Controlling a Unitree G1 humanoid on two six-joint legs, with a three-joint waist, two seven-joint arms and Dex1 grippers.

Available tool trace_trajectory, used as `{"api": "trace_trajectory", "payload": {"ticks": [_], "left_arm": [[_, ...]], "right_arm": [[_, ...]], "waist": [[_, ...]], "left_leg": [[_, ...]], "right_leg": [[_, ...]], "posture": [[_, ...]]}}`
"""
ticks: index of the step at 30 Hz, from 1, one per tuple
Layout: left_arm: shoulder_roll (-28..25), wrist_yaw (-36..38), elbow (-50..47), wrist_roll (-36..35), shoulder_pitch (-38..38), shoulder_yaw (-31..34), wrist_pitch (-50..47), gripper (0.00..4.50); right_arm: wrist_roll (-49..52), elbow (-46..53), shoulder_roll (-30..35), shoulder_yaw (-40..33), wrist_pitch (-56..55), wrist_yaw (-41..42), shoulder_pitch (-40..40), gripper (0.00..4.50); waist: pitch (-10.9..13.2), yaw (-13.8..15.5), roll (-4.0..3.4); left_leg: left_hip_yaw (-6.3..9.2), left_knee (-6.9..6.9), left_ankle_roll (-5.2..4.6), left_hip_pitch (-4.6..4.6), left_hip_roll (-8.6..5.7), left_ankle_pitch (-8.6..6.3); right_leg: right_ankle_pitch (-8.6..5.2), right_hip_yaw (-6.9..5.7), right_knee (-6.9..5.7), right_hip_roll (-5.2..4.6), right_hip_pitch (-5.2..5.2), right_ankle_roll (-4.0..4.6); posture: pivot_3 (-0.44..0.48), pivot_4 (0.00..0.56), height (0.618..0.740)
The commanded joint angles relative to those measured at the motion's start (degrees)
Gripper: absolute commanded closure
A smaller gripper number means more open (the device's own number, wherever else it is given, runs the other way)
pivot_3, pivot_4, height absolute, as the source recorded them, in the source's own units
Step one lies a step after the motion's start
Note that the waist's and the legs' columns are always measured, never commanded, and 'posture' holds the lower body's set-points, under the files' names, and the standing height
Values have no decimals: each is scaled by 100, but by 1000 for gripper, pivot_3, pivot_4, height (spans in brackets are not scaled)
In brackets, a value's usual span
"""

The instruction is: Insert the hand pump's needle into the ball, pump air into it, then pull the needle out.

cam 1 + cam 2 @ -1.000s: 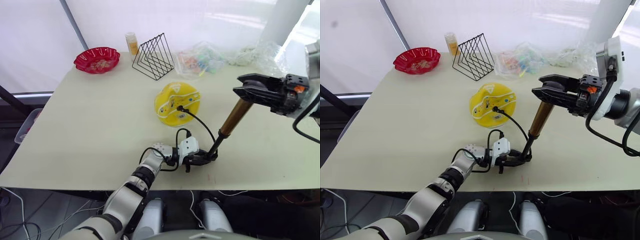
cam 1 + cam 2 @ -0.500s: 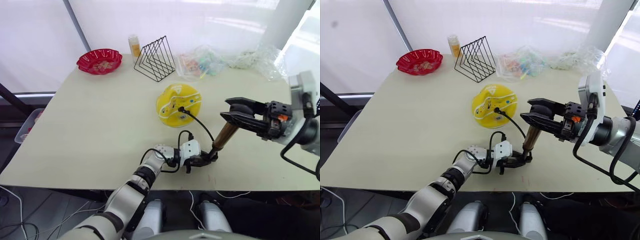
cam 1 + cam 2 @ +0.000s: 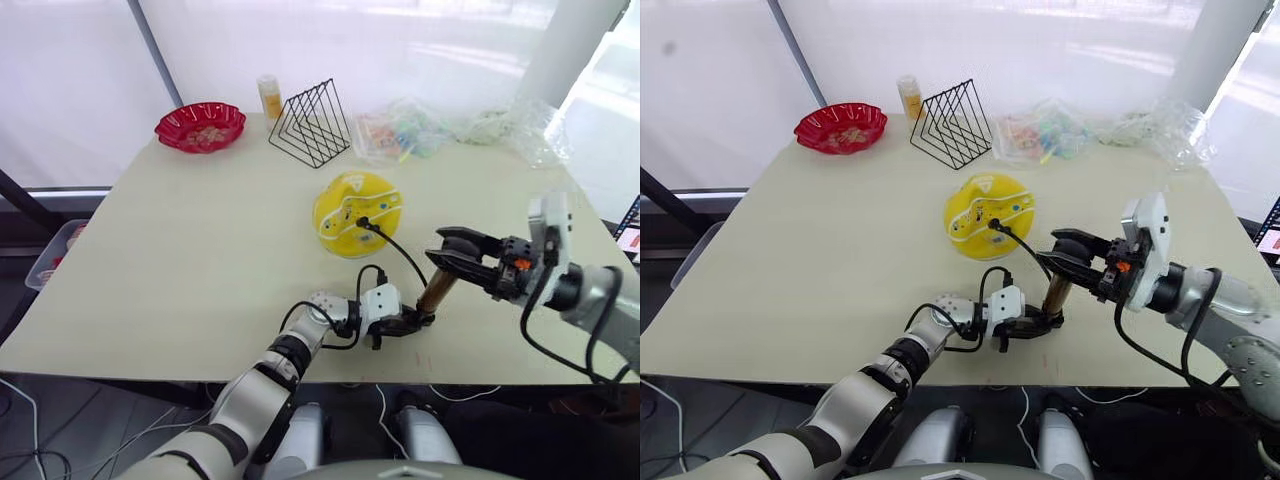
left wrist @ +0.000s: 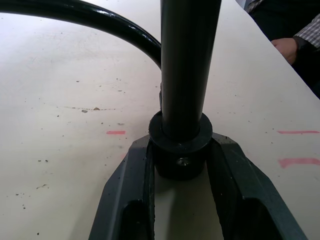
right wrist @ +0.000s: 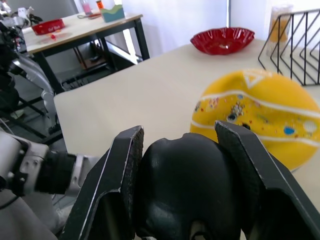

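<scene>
The hand pump stands tilted near the desk's front edge, its base clamped in the left tool; the right tool, closed on the knob, has pushed the handle down over the last second, so a pumping stroke is likely underway. The needle is hidden where the hose meets the flattish yellow ball.

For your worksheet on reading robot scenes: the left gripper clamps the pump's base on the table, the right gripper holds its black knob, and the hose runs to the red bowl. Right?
Not quite. The hose runs to the yellow ball, as the left eye view shows. The rest holds.
</scene>
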State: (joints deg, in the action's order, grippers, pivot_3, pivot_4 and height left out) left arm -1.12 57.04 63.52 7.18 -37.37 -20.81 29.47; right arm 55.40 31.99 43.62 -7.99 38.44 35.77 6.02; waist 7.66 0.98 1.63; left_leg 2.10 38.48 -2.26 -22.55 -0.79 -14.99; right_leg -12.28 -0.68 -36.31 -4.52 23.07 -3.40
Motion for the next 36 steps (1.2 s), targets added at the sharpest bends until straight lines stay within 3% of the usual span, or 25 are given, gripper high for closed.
{"api": "trace_trajectory", "payload": {"ticks": [1,6,9,16,25,31,36], "left_arm": [[-85,-11,464,373,222,-193,-222,3499],[-78,-16,486,374,235,-189,-225,3499],[-59,11,491,321,281,-146,-259,3499],[-153,-34,554,478,345,-266,-32,3499],[-172,-75,634,595,354,-353,-20,3499],[-194,-82,648,666,336,-404,-74,3499],[-226,-67,654,690,341,-444,-107,3499]], "right_arm": [[-784,-423,-159,564,-216,179,-281,2683],[-1414,-802,-432,771,-694,355,-386,2683],[-1304,-613,-429,478,-945,636,-319,2683],[351,-225,362,-906,-119,730,579,2683],[1646,-501,1266,-1901,669,548,1434,2683],[2178,-669,1598,-2082,996,356,1895,2683],[2180,-596,1492,-1934,1060,248,1847,2683]], "waist": [[-10,-3,3],[-17,-10,-4],[-17,-7,-3],[20,-2,-46],[36,-2,-55],[41,-1,-54],[41,1,-55]], "left_leg": [[-1,0,-1,3,0,-1],[7,-13,-6,39,4,-6],[7,-14,-8,46,4,-7],[2,-11,-8,23,-1,-7],[13,-8,-9,4,-2,-7],[14,-7,-9,2,-1,-7],[14,-7,-10,-4,-4,-8]], "right_leg": [[0,0,1,0,-3,0],[-13,-11,33,0,-50,-15],[-12,-12,39,-1,-58,-17],[4,-12,42,-13,-39,-8],[3,-25,50,-16,-34,-7],[2,-26,50,-18,-33,-5],[3,-27,53,-26,-31,-6]], "posture": [[0,150,737],[0,150,737],[0,150,737],[0,150,737],[0,150,737],[0,150,737],[0,150,737]]}}
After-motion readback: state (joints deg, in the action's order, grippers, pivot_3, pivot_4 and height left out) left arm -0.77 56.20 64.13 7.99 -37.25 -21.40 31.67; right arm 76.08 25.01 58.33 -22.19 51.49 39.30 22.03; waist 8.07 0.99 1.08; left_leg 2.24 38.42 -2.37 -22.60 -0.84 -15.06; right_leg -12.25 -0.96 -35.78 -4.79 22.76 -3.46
